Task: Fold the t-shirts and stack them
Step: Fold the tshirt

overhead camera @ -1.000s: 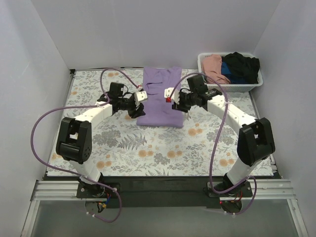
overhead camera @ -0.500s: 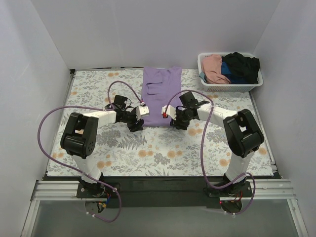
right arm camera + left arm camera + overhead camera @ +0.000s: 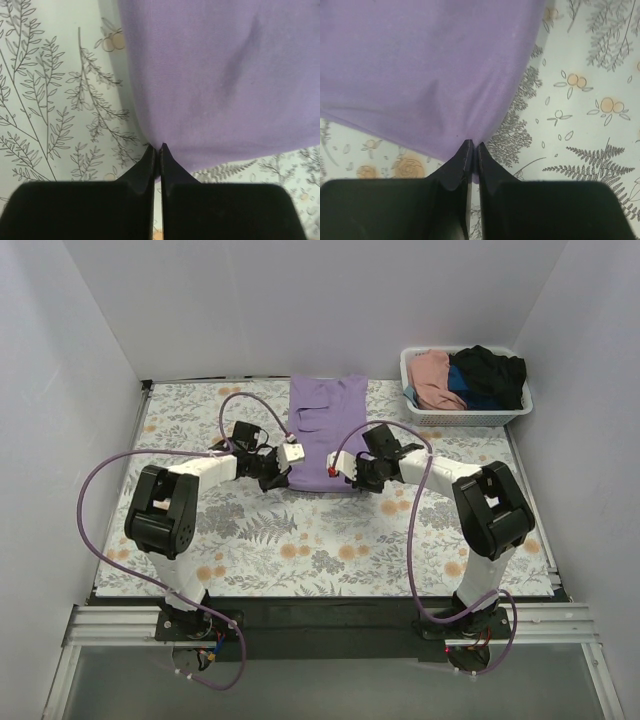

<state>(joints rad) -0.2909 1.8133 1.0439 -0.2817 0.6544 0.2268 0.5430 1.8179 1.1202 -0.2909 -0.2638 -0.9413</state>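
Left wrist view: left gripper [image 3: 472,145], fingers pressed together and clamped on one near corner of the purple shirt [image 3: 420,65]. The cloth puckers toward the tips. Beyond the grip the shirt spreads smooth over the flowered tablecloth [image 3: 590,100], with bare pattern to the right of its edge.

Right wrist view: right gripper [image 3: 155,147], fingers together and nipping the shirt's other near corner. The cloth draws in to the tips, with one soft crease farther up. Fern-printed tablecloth lies to the left of the shirt's edge.

Top external view: both grippers are low on the table, one at each near corner of the shirt. The shirt lies flat at the middle of the far half of the table, its far end close to the back wall.

Far right corner: white basket [image 3: 470,418], well apart from the purple shirt. It holds a pink shirt [image 3: 432,375], a black shirt [image 3: 492,368] and a blue shirt [image 3: 472,400], heaped unfolded.
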